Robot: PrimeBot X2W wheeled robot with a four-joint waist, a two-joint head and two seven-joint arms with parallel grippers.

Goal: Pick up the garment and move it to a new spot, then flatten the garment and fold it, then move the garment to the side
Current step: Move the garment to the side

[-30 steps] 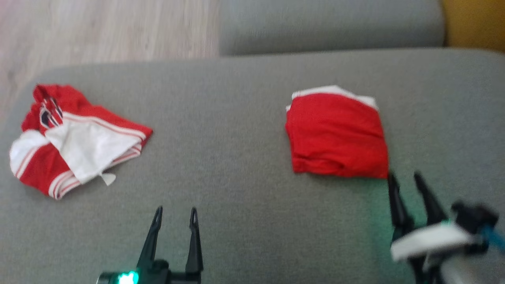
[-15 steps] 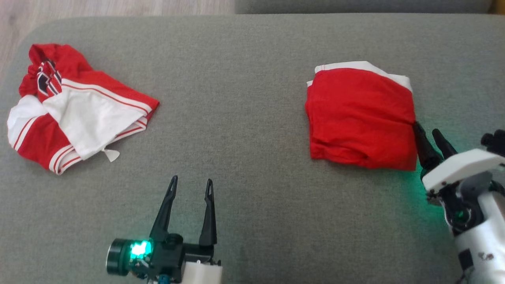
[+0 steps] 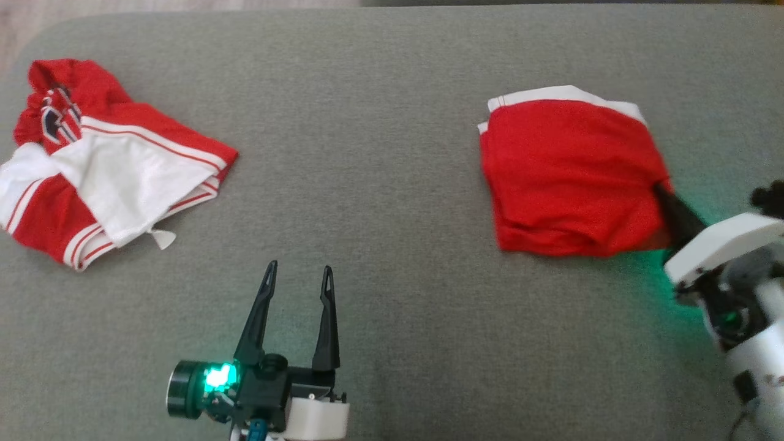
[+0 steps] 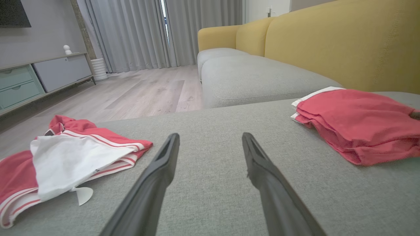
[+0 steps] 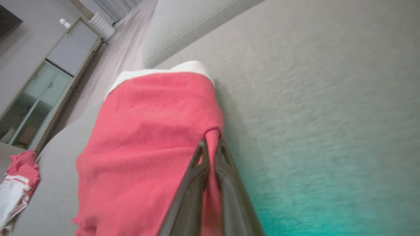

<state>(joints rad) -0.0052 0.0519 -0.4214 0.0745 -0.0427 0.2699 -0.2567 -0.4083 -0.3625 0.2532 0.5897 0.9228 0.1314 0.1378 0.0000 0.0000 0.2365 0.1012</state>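
The garment (image 3: 569,174), red with a white band at its far edge, lies folded on the right of the grey sofa cushion (image 3: 380,153). My right gripper (image 3: 661,190) is shut on its right edge, and a pinch of red cloth shows between the fingertips in the right wrist view (image 5: 211,142). The cloth (image 5: 141,141) stretches away from that grip. My left gripper (image 3: 299,269) hovers open over bare cushion at the lower middle, holding nothing (image 4: 210,139). From the left wrist the folded garment (image 4: 357,123) sits off to the right.
A second garment (image 3: 104,177), crumpled, red and white with stripes, lies at the cushion's left end (image 4: 65,157). A yellow backrest (image 4: 328,39) rises behind the seat. Wooden floor (image 4: 147,91) and a low cabinet (image 4: 39,72) lie beyond the cushion's edge.
The head camera tilted down. My right gripper slid onto the folded garment's right edge and shut on it, tugging that edge. The left gripper stayed open in place.
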